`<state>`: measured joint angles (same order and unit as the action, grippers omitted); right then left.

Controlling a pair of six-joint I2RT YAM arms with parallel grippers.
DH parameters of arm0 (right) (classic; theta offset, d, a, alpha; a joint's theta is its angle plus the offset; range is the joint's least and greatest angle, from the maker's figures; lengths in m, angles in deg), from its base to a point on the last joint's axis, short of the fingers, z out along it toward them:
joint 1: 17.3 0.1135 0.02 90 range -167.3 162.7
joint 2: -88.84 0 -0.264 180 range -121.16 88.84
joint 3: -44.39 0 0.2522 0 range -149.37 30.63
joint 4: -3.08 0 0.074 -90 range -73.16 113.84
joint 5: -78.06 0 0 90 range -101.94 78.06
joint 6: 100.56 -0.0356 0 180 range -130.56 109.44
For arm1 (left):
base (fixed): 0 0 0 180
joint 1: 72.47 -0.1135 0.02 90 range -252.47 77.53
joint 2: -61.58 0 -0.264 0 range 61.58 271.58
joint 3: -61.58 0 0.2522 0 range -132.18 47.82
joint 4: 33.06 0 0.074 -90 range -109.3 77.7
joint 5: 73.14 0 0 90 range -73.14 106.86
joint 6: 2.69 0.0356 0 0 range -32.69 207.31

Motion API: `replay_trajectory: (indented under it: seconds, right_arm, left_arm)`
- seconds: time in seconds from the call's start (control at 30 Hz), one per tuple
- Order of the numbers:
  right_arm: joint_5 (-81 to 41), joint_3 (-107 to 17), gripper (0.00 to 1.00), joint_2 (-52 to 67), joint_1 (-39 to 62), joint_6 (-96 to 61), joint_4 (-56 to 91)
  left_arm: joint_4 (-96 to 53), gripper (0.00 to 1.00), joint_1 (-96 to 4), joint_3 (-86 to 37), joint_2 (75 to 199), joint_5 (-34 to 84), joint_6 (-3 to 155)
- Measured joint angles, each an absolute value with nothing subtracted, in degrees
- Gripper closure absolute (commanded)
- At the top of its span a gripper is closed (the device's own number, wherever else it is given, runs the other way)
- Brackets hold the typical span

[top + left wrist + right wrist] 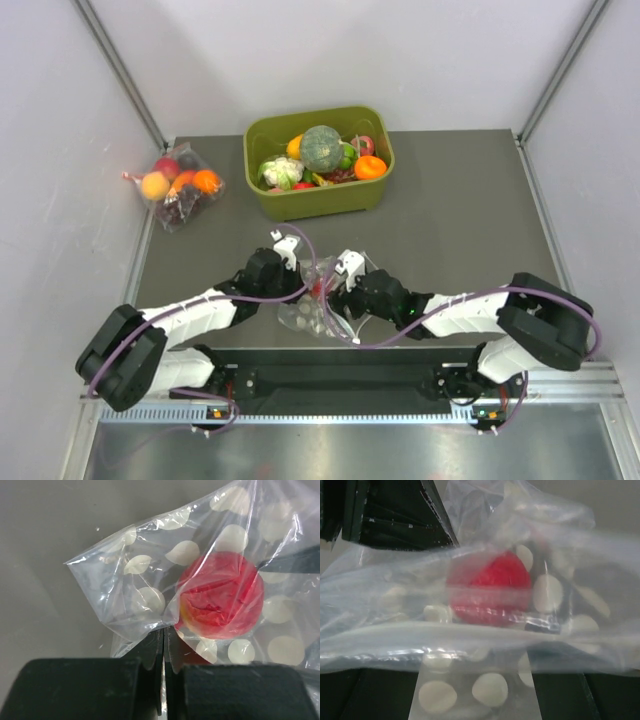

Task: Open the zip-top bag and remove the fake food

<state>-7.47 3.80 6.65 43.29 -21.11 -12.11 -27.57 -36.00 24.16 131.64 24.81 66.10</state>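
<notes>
**Two grippers at a dotted bag, near middle of the table**

1. Left gripper (163,642). Nearest item in the left wrist view. The two black fingers are pressed together with only a slit between them, and a fold of clear film is pinched in that slit. It is closed on the bag.

2. Right gripper (336,294). It reaches in from the right and meets the same bag opposite the left gripper. In the right wrist view, cloudy film and the bag's zip band lie across its dark fingers. They stand apart and do not clamp the plastic.

3. Zip-top bag (308,316). Clear plastic printed with white dots, crumpled. It sits at the near middle of the table (450,220) between the two grippers, just beyond the arm bases. One corner sticks out to the left in the left wrist view.

4. Red fruit (222,602). Round and inside the zip-top bag, seen through the film just beyond the left fingers.

5. Green tub (320,205). At the far middle of the table, well apart from the bag. It holds:
   - a dark green pumpkin (321,147);
   - an orange fruit (370,167) at the right end;
   - a white cauliflower (281,172) at the left end;
   - other small produce, too crowded to list.

6. Small dotless bag (180,186). At the far left edge of the table, left of the tub. Orange, red and dark pieces show through it.
</notes>
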Motion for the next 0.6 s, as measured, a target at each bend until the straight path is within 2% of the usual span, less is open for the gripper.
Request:
replay_trajectory:
  seconds: [0.6]
  right_arm:
    - [-8.1,-0.6,0.20,-4.7,41.8,-19.6,-21.1]
  left_arm:
    - [-26.9,1.00,-36.0,22.4,133.0,29.5,69.6]
